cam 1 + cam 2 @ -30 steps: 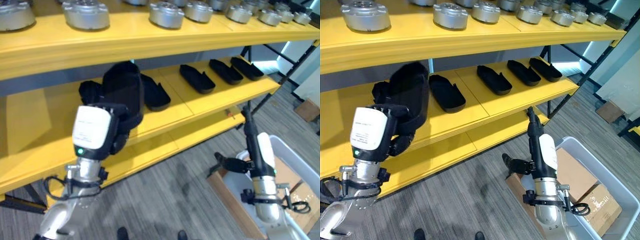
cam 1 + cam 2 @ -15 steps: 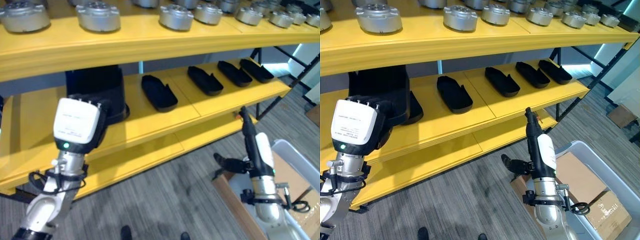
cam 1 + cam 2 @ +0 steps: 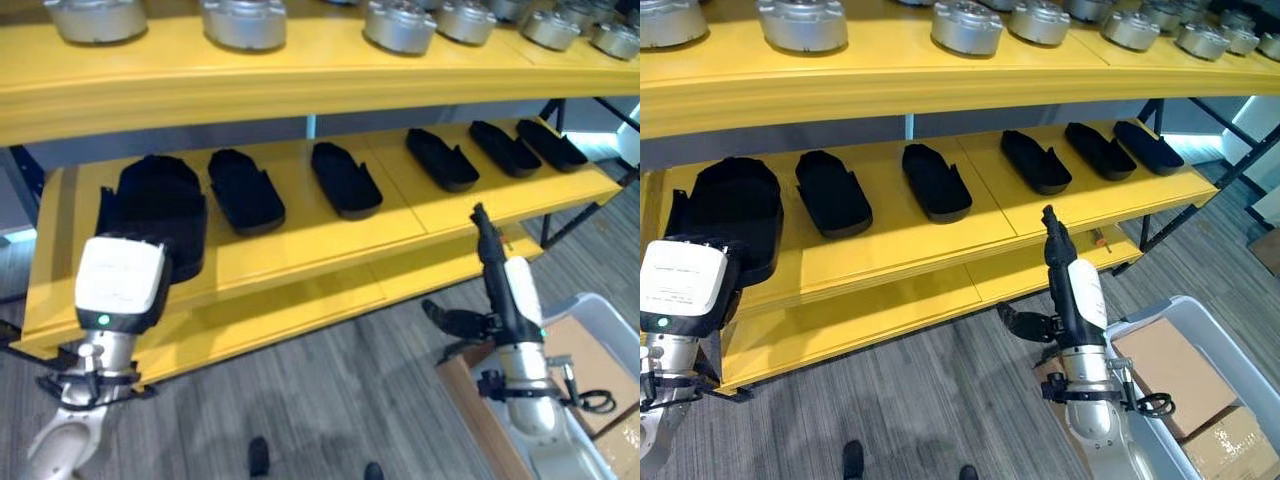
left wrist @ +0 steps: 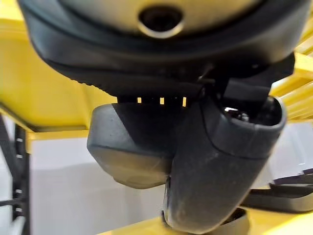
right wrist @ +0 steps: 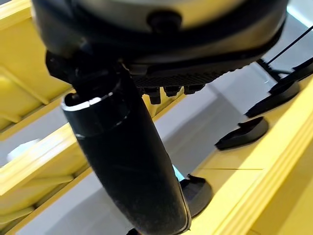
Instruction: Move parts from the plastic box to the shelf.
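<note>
Left hand (image 3: pixel 150 235) hidden behind its wrist at the leftmost black part (image 3: pixel 732 205) on the yellow shelf (image 3: pixel 890 250); grip indeterminable. Right hand (image 3: pixel 1052 240) fingers straight, empty, above grey floor (image 3: pixel 920 400). Box (image 3: pixel 1200 340) partly cut off.

The left robot hand (image 3: pixel 120 285) carries a white, rounded-cornered boxy cover on its back, with a small green light near the lower edge and faint grey print across the face. Below it a silver-grey forearm narrows to a wrist ringed by a black collar. The right robot hand (image 3: pixel 1075 290) is dark and slim, with a long white cover on its back and a black thumb (image 3: pixel 1025 322); its forearm is a silver-grey cylinder banded in black. Seen close from the wrists, the thumbs are matte black rounded shells beneath a ribbed dark housing.
</note>
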Motion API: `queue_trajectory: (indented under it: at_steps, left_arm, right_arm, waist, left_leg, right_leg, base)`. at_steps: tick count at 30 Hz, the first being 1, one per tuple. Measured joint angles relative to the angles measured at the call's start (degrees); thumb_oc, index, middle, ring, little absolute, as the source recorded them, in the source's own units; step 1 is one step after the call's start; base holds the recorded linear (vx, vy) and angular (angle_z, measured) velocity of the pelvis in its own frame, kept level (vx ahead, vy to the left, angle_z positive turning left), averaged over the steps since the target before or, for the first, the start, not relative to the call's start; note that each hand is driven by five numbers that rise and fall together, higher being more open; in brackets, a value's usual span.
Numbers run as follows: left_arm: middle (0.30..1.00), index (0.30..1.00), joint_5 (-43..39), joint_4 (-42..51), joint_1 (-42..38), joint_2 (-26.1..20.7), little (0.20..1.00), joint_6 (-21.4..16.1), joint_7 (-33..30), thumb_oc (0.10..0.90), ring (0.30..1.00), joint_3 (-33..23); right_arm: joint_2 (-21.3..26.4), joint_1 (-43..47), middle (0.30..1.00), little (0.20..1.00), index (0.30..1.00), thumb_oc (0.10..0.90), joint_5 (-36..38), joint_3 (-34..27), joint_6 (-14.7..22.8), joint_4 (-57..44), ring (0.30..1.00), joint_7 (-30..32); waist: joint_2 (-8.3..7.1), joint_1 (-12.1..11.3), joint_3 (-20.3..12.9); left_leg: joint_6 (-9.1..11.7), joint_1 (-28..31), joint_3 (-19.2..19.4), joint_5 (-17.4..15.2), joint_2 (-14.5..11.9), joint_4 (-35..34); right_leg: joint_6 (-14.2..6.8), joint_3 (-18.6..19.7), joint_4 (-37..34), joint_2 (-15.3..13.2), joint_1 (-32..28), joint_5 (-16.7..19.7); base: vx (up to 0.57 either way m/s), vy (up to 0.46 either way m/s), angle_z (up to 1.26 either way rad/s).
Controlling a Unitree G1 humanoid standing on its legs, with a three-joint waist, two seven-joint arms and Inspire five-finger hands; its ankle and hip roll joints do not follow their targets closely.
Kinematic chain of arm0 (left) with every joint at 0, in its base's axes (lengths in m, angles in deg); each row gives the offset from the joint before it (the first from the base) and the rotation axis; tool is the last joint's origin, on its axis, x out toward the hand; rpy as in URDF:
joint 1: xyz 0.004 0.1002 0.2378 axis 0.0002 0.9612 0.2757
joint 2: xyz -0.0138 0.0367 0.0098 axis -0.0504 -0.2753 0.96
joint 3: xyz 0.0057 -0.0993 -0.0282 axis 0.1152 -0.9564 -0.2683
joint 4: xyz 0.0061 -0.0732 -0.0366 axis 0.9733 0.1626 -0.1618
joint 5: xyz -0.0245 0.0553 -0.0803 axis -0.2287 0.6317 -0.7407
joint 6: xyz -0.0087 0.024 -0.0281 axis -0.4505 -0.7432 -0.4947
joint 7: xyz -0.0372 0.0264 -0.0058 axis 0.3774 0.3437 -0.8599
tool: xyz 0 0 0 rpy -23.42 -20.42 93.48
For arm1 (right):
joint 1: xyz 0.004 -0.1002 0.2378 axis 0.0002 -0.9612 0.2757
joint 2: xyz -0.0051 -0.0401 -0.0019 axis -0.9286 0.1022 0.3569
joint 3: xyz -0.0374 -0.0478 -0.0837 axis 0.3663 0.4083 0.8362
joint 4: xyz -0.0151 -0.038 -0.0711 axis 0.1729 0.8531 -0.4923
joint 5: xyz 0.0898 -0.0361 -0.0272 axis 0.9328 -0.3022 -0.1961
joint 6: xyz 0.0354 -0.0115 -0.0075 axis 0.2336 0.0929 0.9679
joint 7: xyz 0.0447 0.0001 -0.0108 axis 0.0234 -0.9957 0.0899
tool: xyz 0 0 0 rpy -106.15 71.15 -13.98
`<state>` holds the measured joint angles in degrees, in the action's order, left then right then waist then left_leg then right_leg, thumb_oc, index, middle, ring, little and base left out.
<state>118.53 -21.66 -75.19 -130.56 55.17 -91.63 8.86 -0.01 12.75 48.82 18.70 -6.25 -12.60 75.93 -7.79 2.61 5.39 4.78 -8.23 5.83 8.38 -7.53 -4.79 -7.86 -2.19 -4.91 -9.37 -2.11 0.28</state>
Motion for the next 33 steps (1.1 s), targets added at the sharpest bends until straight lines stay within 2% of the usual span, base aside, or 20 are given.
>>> queue_trajectory:
  at_steps: [6, 8, 10, 12, 14, 15, 16, 17, 18, 20, 21, 22, 23, 24, 26, 30, 33]
  left_arm:
    - [0.300, 0.300, -0.1, 0.1, -2.8, -1.0, 0.300, 0.0, -0.1, 0.400, 0.300, -0.4]
    - [0.300, 0.300, -0.3, 0.3, -7.0, -1.1, 0.300, -0.1, -0.1, 0.400, 0.300, 1.6]
    - [0.300, 0.300, -0.5, 0.4, -12.4, -1.1, 0.300, -0.1, -0.2, 0.400, 0.300, 4.3]
    - [0.300, 0.300, -0.5, 0.9, -17.4, -1.0, 0.300, -0.2, -0.3, 0.400, 0.300, 7.3]
    - [0.300, 0.300, -0.4, 1.9, -20.2, -1.1, 0.300, -0.6, -0.6, 0.400, 0.300, 8.7]
    - [0.300, 0.300, -0.5, 2.1, -22.2, -1.0, 0.300, -0.4, -1.4, 0.400, 0.300, 10.1]
    - [0.300, 0.300, -0.5, 2.6, -22.6, -1.1, 0.300, -0.5, -1.7, 0.400, 0.300, 10.5]
    - [0.300, 0.300, -0.7, 2.2, -22.7, 1.0, 0.300, 0.0, -2.6, 0.400, 0.300, 11.2]
    - [0.300, 0.300, -0.7, 1.7, -22.4, 1.6, 0.300, -0.1, -2.6, 0.400, 0.300, 11.3]
    - [0.300, 0.300, -0.7, 1.3, -20.8, 1.6, 0.300, -0.4, -2.5, 0.400, 0.300, 11.3]
    - [0.300, 0.300, -0.7, 1.4, -19.9, 1.6, 0.300, -0.5, -2.4, 0.400, 0.300, 11.3]
    - [0.300, 0.300, -0.7, 1.4, -19.1, 1.6, 0.300, -0.6, -2.2, 0.400, 0.300, 11.4]
    - [0.300, 0.300, -0.7, 1.4, -18.5, 1.6, 0.300, -0.5, -1.5, 0.400, 0.300, 11.7]
    - [0.300, 0.300, -0.7, 1.3, -18.4, 2.2, 0.300, -0.5, -1.2, 0.400, 0.300, 12.5]
    - [0.300, 0.300, -0.6, 1.3, -18.5, 3.0, 0.300, -1.2, -1.0, 0.400, 0.300, 13.3]
    - [0.300, 0.300, -0.7, 1.3, -17.9, 4.3, 0.300, -1.3, 0.2, 0.400, 0.300, 13.3]
    - [0.300, 0.300, -0.8, 1.3, -17.9, 6.3, 0.300, -1.3, 0.1, 0.400, 0.300, 13.1]
  right_arm:
    - [2.1, 4.2, 1.000, 1.000, 1.000, 0.900, 0.0, 3.8, 0.0, 0.4, 1.000, -0.4]
    - [2.0, 4.3, 1.000, 1.000, 1.000, 0.900, 0.0, 4.0, 0.1, 0.5, 1.000, -0.4]
    - [2.0, 4.4, 1.000, 1.000, 1.000, 0.900, 0.0, 3.9, 0.1, 0.6, 1.000, -0.3]
    - [2.0, 3.7, 1.000, 1.000, 1.000, 0.900, 0.0, 3.9, 0.1, 0.6, 1.000, -0.5]
    - [2.0, 2.9, 1.000, 1.000, 1.000, 0.900, 0.0, 3.8, 0.1, 0.4, 1.000, -0.6]
    - [2.4, 2.5, 1.000, 1.000, 1.000, 0.900, -0.5, 3.6, -0.1, 0.3, 1.000, -0.7]
    - [2.2, 2.0, 1.000, 1.000, 1.000, 0.900, -0.6, 3.5, -0.1, 0.1, 1.000, -0.7]
    - [2.2, 1.6, 1.000, 1.000, 1.000, 0.900, -1.8, 3.7, 0.3, 0.1, 1.000, -1.0]
    - [2.2, 1.1, 1.000, 1.000, 1.000, 0.900, -1.8, 3.7, 0.6, 0.0, 1.000, -1.0]
    - [2.2, 0.2, 1.000, 1.000, 1.000, 0.900, -1.8, 3.6, 1.4, 0.0, 1.000, -0.9]
    - [2.2, -0.1, 1.000, 1.000, 1.000, 0.900, -1.8, 3.5, 1.4, -0.1, 1.000, -0.9]
    - [2.5, -0.1, 1.000, 1.000, 1.000, 0.900, -1.8, 3.5, 1.4, -0.1, 1.000, -0.9]
    - [2.7, -0.1, 1.000, 1.000, 1.000, 0.900, -1.8, 3.5, 1.4, -0.1, 1.000, -0.9]
    - [2.8, 0.0, 1.000, 1.000, 1.000, 0.900, -1.8, 3.3, 1.4, 0.0, 1.000, -0.9]
    - [3.3, 0.1, 1.000, 1.000, 1.000, 0.900, -2.2, 3.4, 1.3, 0.1, 1.000, -0.9]
    - [3.4, 1.2, 1.000, 1.000, 1.000, 0.900, -2.2, 3.4, 1.3, 0.1, 1.000, -0.8]
    - [3.9, 2.1, 1.000, 1.000, 1.000, 0.900, -2.1, 3.2, 1.3, 0.1, 1.000, -0.3]
  waist:
    - [-0.96, -1.2, 0.1]
    - [-1.13, -1.2, 0.3]
    - [-0.60, -0.9, 1.0]
    - [-0.16, -0.3, 1.3]
    - [0.79, 1.2, 1.4]
    - [1.81, 2.1, 1.9]
    - [1.89, 2.8, 1.8]
    - [2.51, 3.1, 2.2]
    - [3.25, 2.8, 2.5]
    - [1.86, 3.7, 2.0]
    - [1.70, 3.9, 2.0]
    - [0.55, 3.7, 1.6]
    - [0.04, 3.6, 1.2]
    - [0.64, 3.7, 1.3]
    - [1.71, 3.8, 1.3]
    - [1.65, 3.1, 1.3]
    - [1.78, 2.5, 1.3]
  left_leg:
    - [-0.4, -4.1, 0.2, -0.7, 0.9, 3.7]
    - [-1.7, -7.5, -0.3, -3.5, 2.4, 8.4]
    - [-2.9, -10.6, -1.3, -5.6, 4.1, 12.2]
    - [-4.2, -13.1, -2.0, -7.1, 5.6, 15.0]
    - [-5.1, -13.5, -2.5, -7.1, 6.4, 14.7]
    - [-6.1, -13.0, -3.5, -6.6, 6.4, 13.6]
    - [-7.4, -11.7, -3.2, -5.5, 6.7, 11.8]
    - [-8.9, -7.7, -3.2, -4.5, 6.4, 7.5]
    - [-9.0, -6.1, -3.7, -2.9, 5.6, 5.1]
    - [-9.1, -1.7, -3.0, -1.6, 6.0, 0.0]
    - [-9.1, -1.3, -2.6, -1.8, 6.6, 0.0]
    - [-8.8, -0.5, -1.9, -2.1, 7.8, 0.0]
    - [-8.9, -0.1, -1.7, -2.6, 8.9, 0.1]
    - [-8.7, 0.3, -3.2, -3.0, 9.7, 0.1]
    - [-8.4, 0.8, -4.8, -2.9, 9.7, 0.1]
    - [-8.1, 3.8, -5.7, -2.9, 9.6, 0.1]
    - [-6.8, 4.9, -7.8, -3.4, 9.8, 0.4]
  right_leg:
    - [-0.9, 0.4, 0.0, -1.0, 2.8, 0.8]
    - [-1.1, 0.3, 0.4, -3.0, 3.6, 1.0]
    - [-0.8, 0.2, 1.1, -4.5, 4.1, 0.9]
    - [-0.1, 0.3, 2.2, -5.6, 4.5, 0.7]
    - [2.8, 0.8, 3.8, -5.9, 5.3, 2.3]
    - [4.0, 2.7, 7.2, -5.7, 6.9, 3.0]
    - [4.0, 5.5, 11.1, -5.6, 9.3, 2.8]
    - [2.3, 11.5, 14.7, -1.1, 12.1, -2.5]
    - [1.8, 14.0, 14.8, 2.0, 12.7, -4.0]
    - [1.8, 13.5, 14.8, 9.8, 15.1, -4.6]
    - [2.9, 12.7, 14.1, 12.0, 15.9, -3.8]
    - [4.1, 11.1, 11.8, 12.3, 15.6, -1.7]
    - [4.5, 10.8, 9.1, 12.1, 14.6, 0.9]
    - [7.4, 12.3, 6.8, 12.0, 12.9, 3.0]
    - [6.7, 15.6, 4.4, 11.7, 10.5, 3.6]
    - [6.7, 15.0, 2.0, 11.5, 5.9, 3.6]
    - [6.8, 13.3, 0.0, 11.3, 2.9, 3.3]
  base:
    - [-0.06, 0.171, 0.00]
    - [0.01, 0.323, 0.18]
    - [0.08, 0.271, 0.36]
    - [0.09, 0.178, 0.38]
    - [0.08, 0.179, 0.42]
    - [0.08, 0.250, 0.40]
    - [0.10, 0.320, 0.08]
    - [0.11, 0.272, -0.18]
    - [0.05, 0.127, -0.26]
    - [0.06, 0.054, -0.06]
    - [0.05, 0.011, 0.01]
    - [0.06, -0.007, 0.05]
    - [0.07, -0.017, 0.13]
    - [0.04, -0.014, 0.27]
    - [0.03, -0.076, 0.47]
    - [0.02, -0.107, 0.29]
    - [-0.07, -0.132, 0.43]
